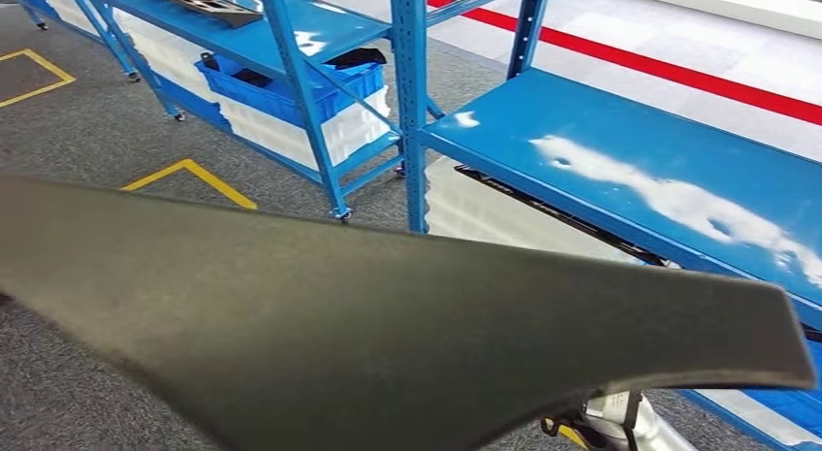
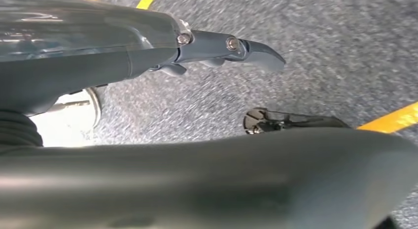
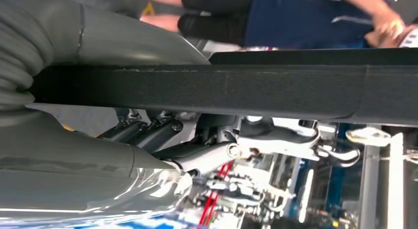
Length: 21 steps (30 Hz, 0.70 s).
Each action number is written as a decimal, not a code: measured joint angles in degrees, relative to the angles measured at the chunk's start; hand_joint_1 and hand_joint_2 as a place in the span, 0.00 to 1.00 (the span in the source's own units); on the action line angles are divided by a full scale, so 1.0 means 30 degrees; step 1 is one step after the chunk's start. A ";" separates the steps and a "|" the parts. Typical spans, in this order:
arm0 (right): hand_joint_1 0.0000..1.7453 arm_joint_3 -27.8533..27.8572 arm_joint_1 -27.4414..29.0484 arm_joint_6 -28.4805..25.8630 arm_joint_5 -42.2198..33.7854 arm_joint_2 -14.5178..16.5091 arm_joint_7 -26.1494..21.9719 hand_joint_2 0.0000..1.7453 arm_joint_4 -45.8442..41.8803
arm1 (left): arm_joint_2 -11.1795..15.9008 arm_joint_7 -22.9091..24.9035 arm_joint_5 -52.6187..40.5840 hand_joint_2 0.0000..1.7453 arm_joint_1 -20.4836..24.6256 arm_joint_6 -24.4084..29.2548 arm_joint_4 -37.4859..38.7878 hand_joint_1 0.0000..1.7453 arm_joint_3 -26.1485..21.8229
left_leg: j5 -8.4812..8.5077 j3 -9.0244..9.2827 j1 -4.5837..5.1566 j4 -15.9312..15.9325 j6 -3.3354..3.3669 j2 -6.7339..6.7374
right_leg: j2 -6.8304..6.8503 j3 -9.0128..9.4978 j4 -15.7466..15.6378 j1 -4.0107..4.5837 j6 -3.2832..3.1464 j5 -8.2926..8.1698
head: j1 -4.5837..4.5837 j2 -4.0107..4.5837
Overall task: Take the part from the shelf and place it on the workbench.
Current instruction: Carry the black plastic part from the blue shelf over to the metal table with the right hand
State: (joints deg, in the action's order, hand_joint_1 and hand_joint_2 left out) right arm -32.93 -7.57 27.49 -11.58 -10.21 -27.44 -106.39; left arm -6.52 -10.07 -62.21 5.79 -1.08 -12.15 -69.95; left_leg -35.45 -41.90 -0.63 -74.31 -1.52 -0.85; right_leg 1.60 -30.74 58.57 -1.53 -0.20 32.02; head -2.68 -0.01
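Note:
The part (image 1: 388, 335), a long dark grey moulded panel, is carried in the air and spans the lower head view. In the right wrist view my right hand (image 3: 148, 145) grips its black edge (image 3: 222, 91), thumb on one side and fingers (image 3: 207, 157) on the other. A bit of my right arm (image 1: 625, 422) shows under the panel. My left hand (image 2: 148, 56) is beside the part (image 2: 222, 184). Its fingers (image 2: 231, 46) are stretched straight, with floor visible between them and the panel. Its thumb is hidden. The blue workbench (image 1: 659, 150) lies ahead to the right.
A blue wheeled shelf (image 1: 291, 44) stands ahead to the left, carrying a blue bin (image 1: 291, 92) and another dark part (image 1: 204, 3). Yellow floor lines (image 1: 194, 175) mark the grey carpet. A person (image 3: 296, 12) stands close by. A castor (image 2: 256, 121) sits on the floor.

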 joint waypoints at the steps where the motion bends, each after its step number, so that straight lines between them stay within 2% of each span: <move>1: 1.00 -0.0013 0.0001 0.0018 -0.0002 -0.0004 0.0005 1.00 0.0047 | -0.0009 0.0013 -0.0031 1.00 -0.0026 -0.0033 0.0000 0.00 0.0007 | 0.0165 -0.0019 -0.0059 -0.0084 -0.0048 0.0066 | 0.0250 0.0023 0.0002 -0.0004 0.0015 0.0032 | 0.0000 0.0002; 2: 1.00 -0.0031 -0.0003 0.0035 -0.0004 -0.0005 0.0026 1.00 0.0091 | -0.0018 0.0033 -0.0051 1.00 -0.0054 -0.0049 0.0000 0.00 0.0016 | 0.0657 0.0356 -0.0106 0.0615 -0.0068 0.0154 | 0.0483 0.0069 0.0003 -0.0012 0.0050 0.0073 | -0.0002 0.0002; 3: 1.00 -0.0062 -0.0011 0.0051 -0.0013 -0.0007 0.0058 1.00 0.0133 | -0.0033 0.0064 -0.0073 1.00 -0.0069 -0.0063 0.0000 0.00 0.0027 | 0.1335 0.1025 -0.0130 0.1885 -0.0058 0.0370 | 0.0694 0.0137 0.0003 -0.0017 0.0104 0.0127 | -0.0002 0.0002; 5: 1.00 -0.0131 -0.0015 0.0071 -0.0047 -0.0011 0.0131 1.00 0.0208 | -0.0104 0.0166 -0.0144 1.00 -0.0027 -0.0100 0.0000 0.00 0.0077 | 0.2137 0.2217 0.0001 0.4184 0.0077 0.1051 | 0.1049 0.0240 0.0010 0.0046 0.0265 0.0245 | 0.0002 0.0002; 6: 1.00 -0.0173 -0.0018 0.0084 -0.0073 -0.0013 0.0173 1.00 0.0246 | -0.0160 0.0246 -0.0216 1.00 -0.0009 -0.0120 0.0000 0.00 0.0117 | 0.2230 0.2480 0.0089 0.4749 0.0196 0.1305 | 0.1204 0.0272 0.0007 0.0086 0.0362 0.0292 | 0.0007 0.0000; 7: 1.00 -0.0217 -0.0028 0.0109 -0.0098 -0.0015 0.0206 1.00 0.0286 | -0.0217 0.0346 -0.0288 1.00 -0.0013 -0.0133 0.0000 0.00 0.0158 | 0.2133 0.2505 0.0188 0.4881 0.0326 0.1381 | 0.1356 0.0304 -0.0018 0.0118 0.0462 0.0320 | 0.0013 0.0000; 9: 1.00 -0.0342 -0.0078 0.0184 -0.0179 -0.0016 0.0275 1.00 0.0360 | -0.0310 0.0563 -0.0397 1.00 -0.0116 -0.0100 0.0000 0.00 0.0215 | 0.2164 0.2493 0.0221 0.4991 0.0617 0.1109 | 0.1516 0.0442 -0.0092 0.0075 0.0687 0.0408 | 0.0017 0.0000; 11: 1.00 -0.0463 -0.0116 0.0242 -0.0284 -0.0018 0.0300 1.00 0.0410 | -0.0390 0.0705 -0.0441 1.00 -0.0172 -0.0045 0.0000 0.00 0.0233 | 0.2249 0.2577 0.0170 0.5153 0.0906 0.0818 | 0.0797 0.0281 0.0473 0.0021 0.0807 0.0932 | 0.0020 0.0002; 12: 1.00 -0.0501 -0.0116 0.0248 -0.0328 -0.0025 0.0306 1.00 0.0439 | -0.0437 0.0737 -0.0470 1.00 -0.0147 -0.0040 0.0000 0.00 0.0246 | 0.2281 0.2614 0.0139 0.5209 0.1022 0.0669 | 0.0260 -0.0113 0.1340 0.0021 0.0797 0.1459 | 0.0027 0.0000; 13: 1.00 -0.0523 -0.0099 0.0251 -0.0369 -0.0038 0.0306 1.00 0.0470 | -0.0492 0.0756 -0.0508 1.00 -0.0105 -0.0044 0.0000 0.00 0.0260 | 0.2280 0.2619 0.0163 0.5218 0.1102 0.0482 | -0.0152 -0.0733 0.2575 0.0047 0.0749 0.2049 | 0.0029 0.0002; 14: 1.00 -0.0539 -0.0076 0.0255 -0.0413 -0.0058 0.0306 1.00 0.0494 | -0.0557 0.0778 -0.0550 1.00 -0.0069 -0.0051 0.0000 0.00 0.0279 | 0.2272 0.2622 0.0194 0.5214 0.1156 0.0270 | -0.0342 -0.1427 0.3883 0.0079 0.0708 0.2539 | 0.0033 0.0002; 15: 1.00 -0.0556 -0.0051 0.0259 -0.0475 -0.0078 0.0308 1.00 0.0515 | -0.0623 0.0820 -0.0585 1.00 -0.0060 -0.0060 0.0000 0.00 0.0297 | 0.2261 0.2637 0.0228 0.5208 0.1178 0.0038 | -0.0416 -0.1993 0.4864 0.0113 0.0681 0.2750 | 0.0033 0.0002; 16: 1.00 -0.0574 -0.0035 0.0262 -0.0552 -0.0095 0.0310 1.00 0.0521 | -0.0686 0.0871 -0.0634 1.00 -0.0069 -0.0069 0.0000 0.00 0.0310 | 0.2252 0.2661 0.0252 0.5201 0.1191 -0.0198 | -0.0453 -0.2285 0.5212 0.0136 0.0655 0.2579 | 0.0033 0.0002; 17: 1.00 -0.0590 -0.0028 0.0264 -0.0634 -0.0106 0.0321 1.00 0.0514 | -0.0747 0.0918 -0.0677 1.00 -0.0076 -0.0078 0.0000 0.00 0.0322 | 0.2244 0.2697 0.0264 0.5192 0.1196 -0.0442 | -0.0505 -0.2204 0.4759 0.0149 0.0625 0.2019 | 0.0033 0.0002; 18: 1.00 -0.0601 -0.0027 0.0264 -0.0720 -0.0118 0.0348 1.00 0.0494 | -0.0812 0.0960 -0.0719 1.00 -0.0076 -0.0085 0.0000 0.00 0.0337 | 0.2230 0.2738 0.0267 0.5173 0.1185 -0.0693 | -0.0655 -0.1823 0.3664 0.0153 0.0584 0.1208 | 0.0035 0.0002; 19: 1.00 -0.0608 -0.0030 0.0266 -0.0802 -0.0144 0.0390 1.00 0.0470 | -0.0883 0.0989 -0.0761 1.00 -0.0064 -0.0111 0.0002 0.00 0.0357 | 0.2206 0.2753 0.0266 0.5139 0.1154 -0.0939 | -0.1042 -0.1349 0.2411 0.0141 0.0528 0.0475 | 0.0033 0.0000; 20: 1.00 -0.0614 -0.0023 0.0268 -0.0883 -0.0173 0.0444 1.00 0.0428 | -0.0947 0.1011 -0.0797 1.00 -0.0036 -0.0142 0.0004 0.00 0.0399 | 0.2175 0.2728 0.0274 0.5069 0.1106 -0.1182 | -0.1424 -0.0942 0.1300 0.0110 0.0488 -0.0048 | 0.0029 0.0000; 21: 1.00 -0.0619 -0.0012 0.0270 -0.0958 -0.0209 0.0508 1.00 0.0385 | -0.1007 0.1029 -0.0839 1.00 -0.0018 -0.0180 0.0005 0.00 0.0459 | 0.2155 0.2672 0.0267 0.5020 0.1037 -0.1392 | -0.1741 -0.0689 0.0600 0.0105 0.0449 -0.0306 | 0.0026 0.0000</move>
State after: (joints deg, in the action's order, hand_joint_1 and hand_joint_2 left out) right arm -34.79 -7.60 28.30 -14.46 -10.84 -25.91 -105.24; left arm -9.55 -6.98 -64.73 5.74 -1.62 -12.14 -68.57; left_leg -28.98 -33.89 0.17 -59.25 1.59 -5.02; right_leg -3.62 -32.81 60.37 -1.22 1.15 31.10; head -2.60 -0.01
